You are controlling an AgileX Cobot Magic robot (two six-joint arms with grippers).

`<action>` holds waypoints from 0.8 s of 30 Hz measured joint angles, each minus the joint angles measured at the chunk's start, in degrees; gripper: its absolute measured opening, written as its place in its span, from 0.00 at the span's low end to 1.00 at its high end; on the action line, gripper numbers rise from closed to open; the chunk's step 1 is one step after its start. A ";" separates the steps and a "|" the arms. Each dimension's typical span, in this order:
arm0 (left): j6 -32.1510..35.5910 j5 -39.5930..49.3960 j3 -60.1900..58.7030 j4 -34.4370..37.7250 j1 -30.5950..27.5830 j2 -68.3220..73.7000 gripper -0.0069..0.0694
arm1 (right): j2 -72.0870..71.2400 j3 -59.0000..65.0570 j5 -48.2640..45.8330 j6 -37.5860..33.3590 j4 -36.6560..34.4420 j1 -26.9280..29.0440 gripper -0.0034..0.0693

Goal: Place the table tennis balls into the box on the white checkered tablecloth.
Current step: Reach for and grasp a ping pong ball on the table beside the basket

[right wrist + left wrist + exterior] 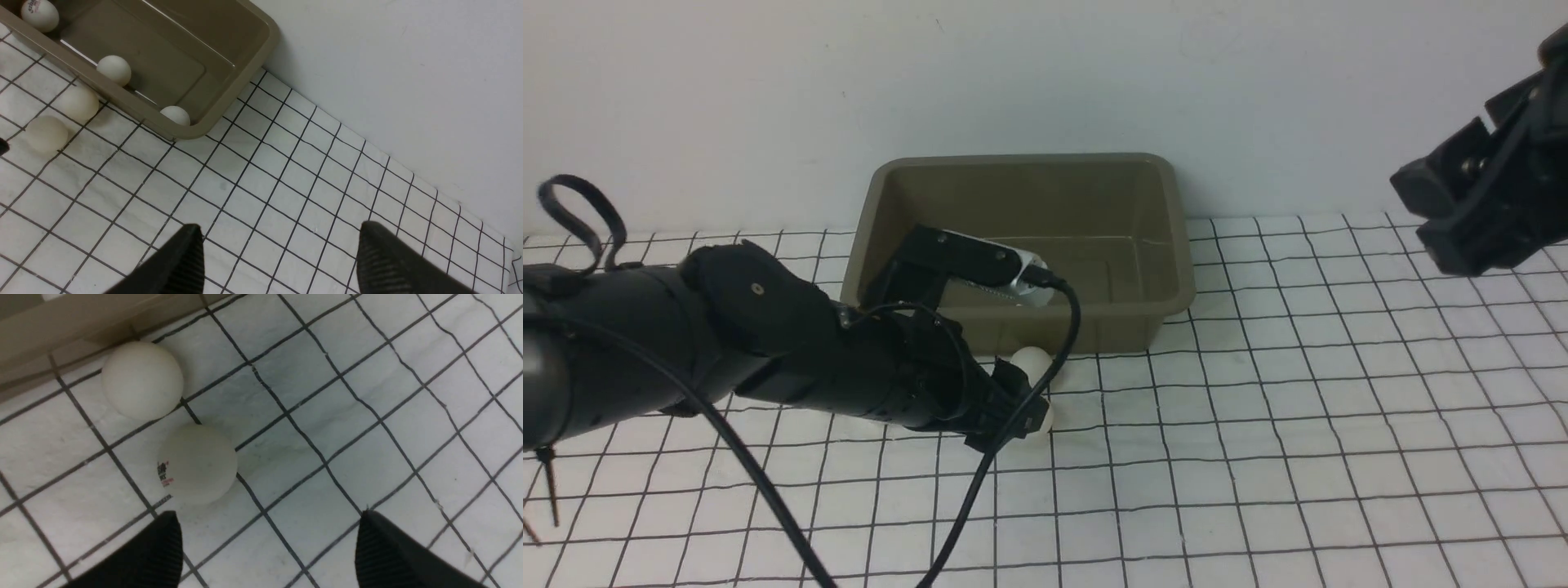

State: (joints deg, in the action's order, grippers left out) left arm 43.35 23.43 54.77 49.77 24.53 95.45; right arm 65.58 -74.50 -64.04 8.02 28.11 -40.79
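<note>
My left gripper [269,555] spread wide, empty | logo ball [198,463] just ahead of it, plain ball [141,379] beyond, beside the box [41,326] wall, both on tablecloth [327,416] | my right gripper [278,261] wide, empty; box with three balls [114,69] well ahead

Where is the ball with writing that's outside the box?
Left wrist view: the printed ball lies on the tablecloth just ahead of the open left gripper, beside a plain ball by the box.
</note>
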 joint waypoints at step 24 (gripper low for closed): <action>-0.16 -7.27 7.04 1.41 0.11 14.90 0.51 | 0.00 0.00 0.09 -0.11 0.05 0.00 0.68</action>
State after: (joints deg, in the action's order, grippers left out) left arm 43.20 16.16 61.81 51.18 24.64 110.35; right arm 65.58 -74.50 -63.95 7.90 28.16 -40.79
